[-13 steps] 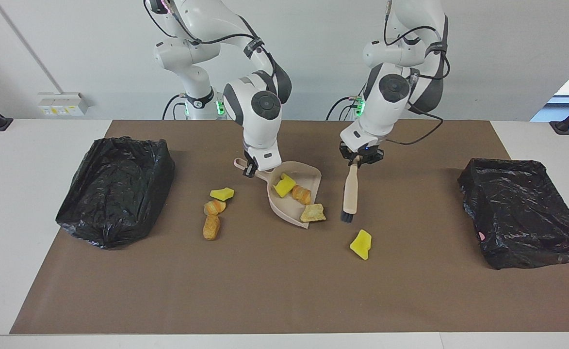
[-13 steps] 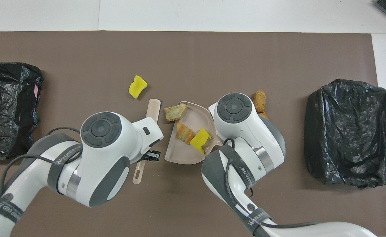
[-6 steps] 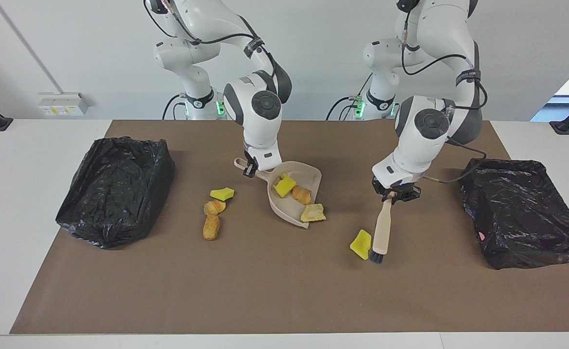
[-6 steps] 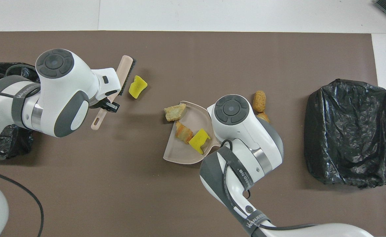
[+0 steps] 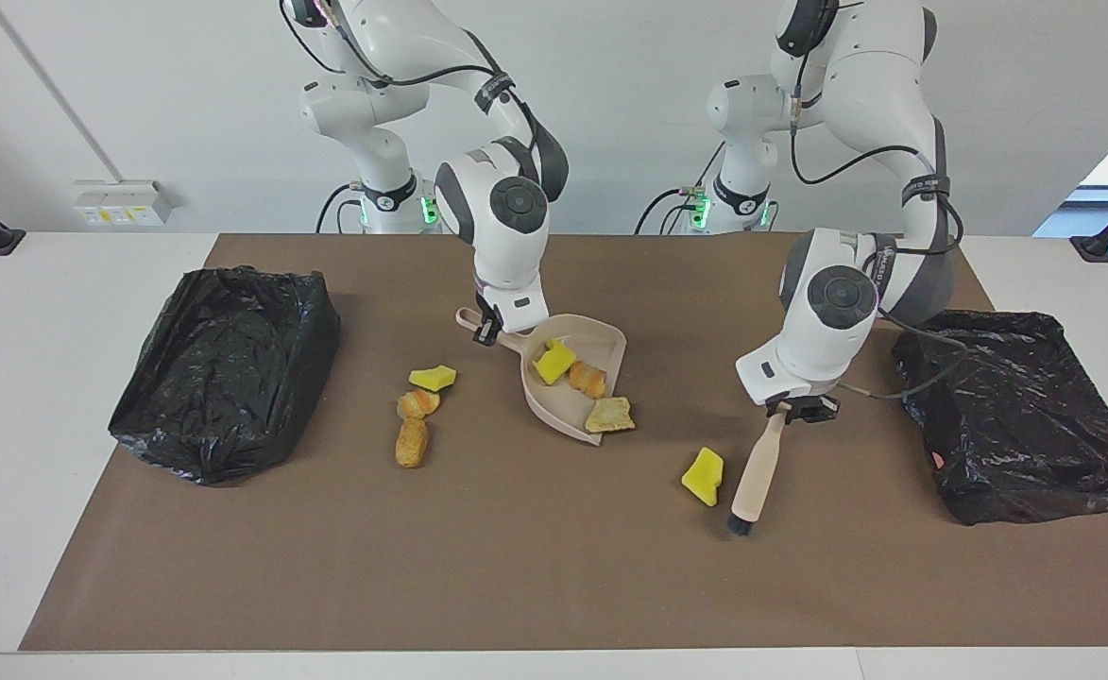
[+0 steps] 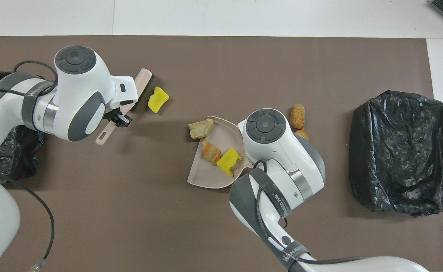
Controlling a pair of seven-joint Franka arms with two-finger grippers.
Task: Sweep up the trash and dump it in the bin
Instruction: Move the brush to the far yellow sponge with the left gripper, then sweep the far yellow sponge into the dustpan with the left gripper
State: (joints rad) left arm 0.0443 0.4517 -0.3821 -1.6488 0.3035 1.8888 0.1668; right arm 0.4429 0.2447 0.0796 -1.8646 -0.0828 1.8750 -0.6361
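Trash (image 5: 704, 475): light, soft foam; push, don't pinch.
Left claw (image 5: 792, 407): clenched on brush (image 5: 757, 477) handle.
Right claw (image 5: 491, 330): grasping dustpan (image 5: 568, 416) handle.

**Two high cameras, half a turn apart**

The facing view looks down from high across the table (image 5: 6, 397), toward the robots, taking in both arm bases along the top, the wall at their backs, and the whole brown mat (image 5: 554, 576) edge to edge. The overhead view sits high above the robots' own end, looking forward and steeply down, closer in; its frame cuts off the mat's (image 6: 221, 56) nearest edge and the arm bases. Both share the mat's middle and its two ends, mirrored: what's at one side here lands at the opposite side there.
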